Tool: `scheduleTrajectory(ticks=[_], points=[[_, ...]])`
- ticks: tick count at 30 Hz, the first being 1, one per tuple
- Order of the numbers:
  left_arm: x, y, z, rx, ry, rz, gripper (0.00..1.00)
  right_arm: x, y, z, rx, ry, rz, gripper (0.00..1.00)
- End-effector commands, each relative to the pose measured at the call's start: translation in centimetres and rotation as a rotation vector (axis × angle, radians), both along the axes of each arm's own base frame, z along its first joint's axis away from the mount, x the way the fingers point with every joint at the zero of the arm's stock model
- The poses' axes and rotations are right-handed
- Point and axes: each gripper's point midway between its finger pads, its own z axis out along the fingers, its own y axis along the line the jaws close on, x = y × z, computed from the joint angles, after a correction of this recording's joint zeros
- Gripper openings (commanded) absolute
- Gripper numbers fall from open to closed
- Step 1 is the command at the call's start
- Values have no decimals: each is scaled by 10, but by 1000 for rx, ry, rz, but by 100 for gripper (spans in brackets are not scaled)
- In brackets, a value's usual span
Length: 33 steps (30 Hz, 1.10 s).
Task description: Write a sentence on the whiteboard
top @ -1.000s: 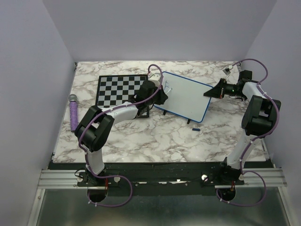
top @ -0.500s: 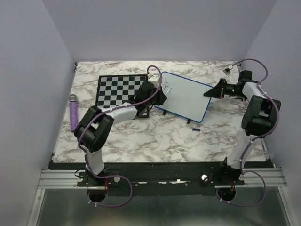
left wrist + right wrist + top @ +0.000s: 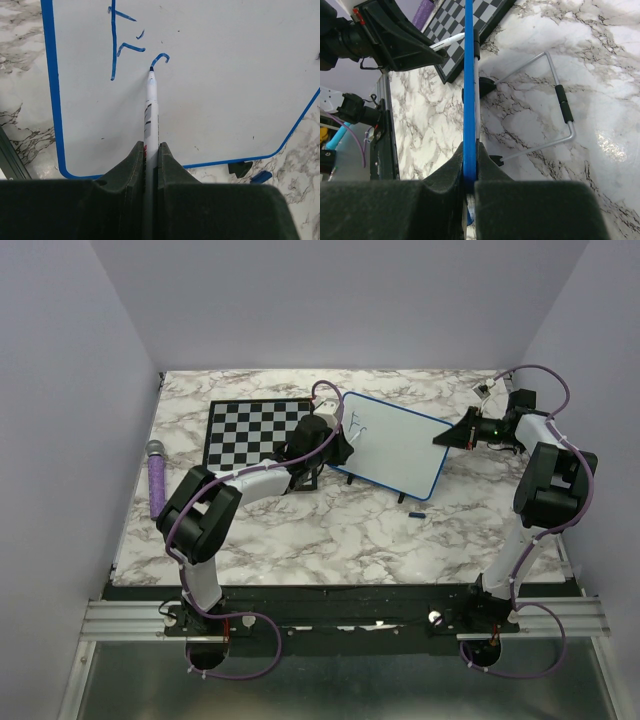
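Observation:
The whiteboard [image 3: 395, 448] stands tilted at mid-table, white with a blue frame. My left gripper [image 3: 151, 146] is shut on a white marker [image 3: 151, 107]. The marker's blue tip touches the board [image 3: 225, 85] at the end of a small curved stroke. The sentence [image 3: 122, 45] is only an "F" and that curve, near the board's left edge [image 3: 357, 422]. In the top view the left gripper [image 3: 338, 445] is at the board's left side. My right gripper [image 3: 471, 146] is shut on the board's blue frame [image 3: 469, 75], at its right edge [image 3: 445, 438].
A black-and-white chessboard [image 3: 250, 430] lies left of the whiteboard, under the left arm. A purple cylinder [image 3: 157, 478] lies near the table's left edge. A small blue cap [image 3: 417, 512] sits on the marble before the board. The board's wire stand [image 3: 562, 107] rests behind it.
The left gripper has shifted slightly to the near left with the marker, and the blue writing has grown a little. The right arm and the board have not moved.

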Motion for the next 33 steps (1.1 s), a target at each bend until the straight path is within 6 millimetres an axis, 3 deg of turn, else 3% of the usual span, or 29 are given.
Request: scheduleTrajectory(ticks=[1, 33], points=[[-4, 8, -3, 10, 21, 4, 0, 13, -10, -2, -69, -81, -11, 1], [-19, -8, -5, -29, 45, -76, 0, 12, -9, -2, -65, -79, -9, 1]])
